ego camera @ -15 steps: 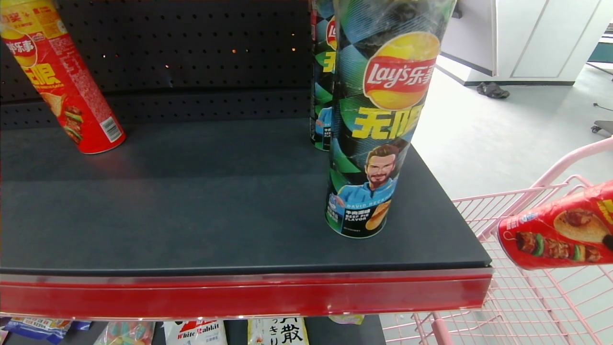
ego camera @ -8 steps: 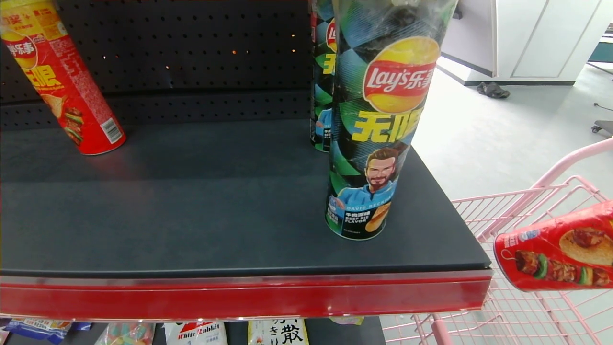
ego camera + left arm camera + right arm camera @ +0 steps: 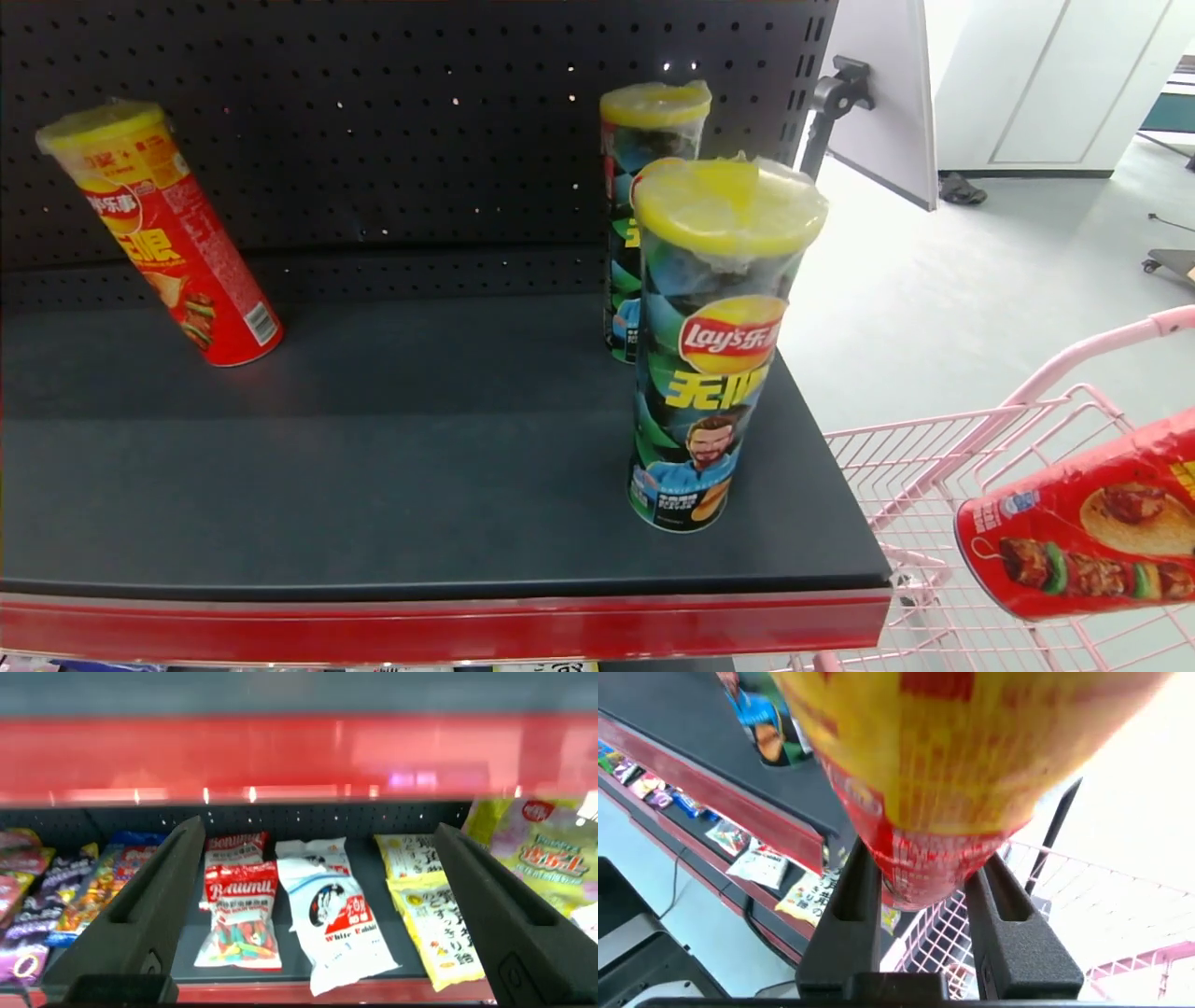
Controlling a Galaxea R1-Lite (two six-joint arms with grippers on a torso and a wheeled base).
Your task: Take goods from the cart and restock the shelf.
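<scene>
Holding the red can (image 3: 1083, 541) clamped sideways over the cart (image 3: 1162, 321), the right gripper (image 3: 920, 873) has the shelf (image 3: 373, 485) leftward.

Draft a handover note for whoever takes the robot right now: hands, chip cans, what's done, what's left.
Left hand: open, empty, facing snack bags below the shelf.
Right hand: shut on a red chip can, held on its side by the pink cart.
Done: three cans stand on the shelf: another red can back left, a green can front right, a second green can behind it.
Left: place the held can on the shelf.
</scene>
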